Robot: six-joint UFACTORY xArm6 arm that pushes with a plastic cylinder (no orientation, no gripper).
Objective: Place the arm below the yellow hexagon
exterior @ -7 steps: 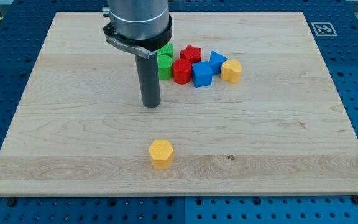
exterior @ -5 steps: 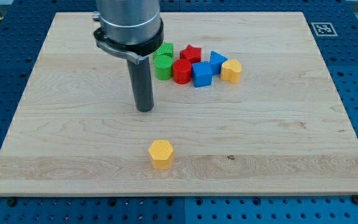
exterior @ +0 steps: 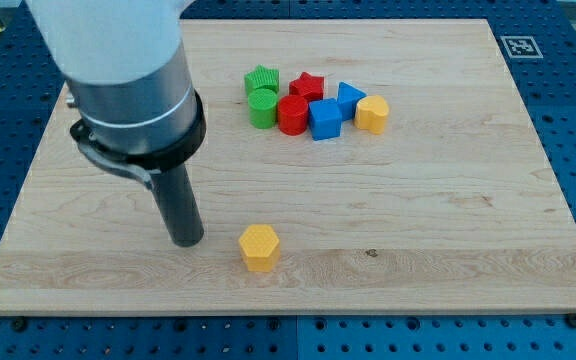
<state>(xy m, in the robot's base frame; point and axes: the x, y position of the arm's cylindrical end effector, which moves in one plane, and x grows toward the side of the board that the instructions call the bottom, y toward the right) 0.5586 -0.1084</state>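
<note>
The yellow hexagon (exterior: 259, 247) lies alone on the wooden board (exterior: 448, 200), near the view's bottom, a little left of centre. My tip (exterior: 188, 241) rests on the board just to the view's left of the yellow hexagon, about level with it and apart from it by a small gap. The arm's body rises toward the view's upper left and hides part of the board there.
A cluster of blocks sits near the view's top centre: a green star (exterior: 261, 80), a green cylinder (exterior: 262, 107), a red star (exterior: 309, 87), a red cylinder (exterior: 292, 115), a blue cube (exterior: 325, 119), a blue triangle (exterior: 349, 96) and a yellow block (exterior: 372, 113).
My tip has moved toward the view's bottom left, from the board's middle below the green blocks to beside the yellow hexagon's left. No block has moved.
</note>
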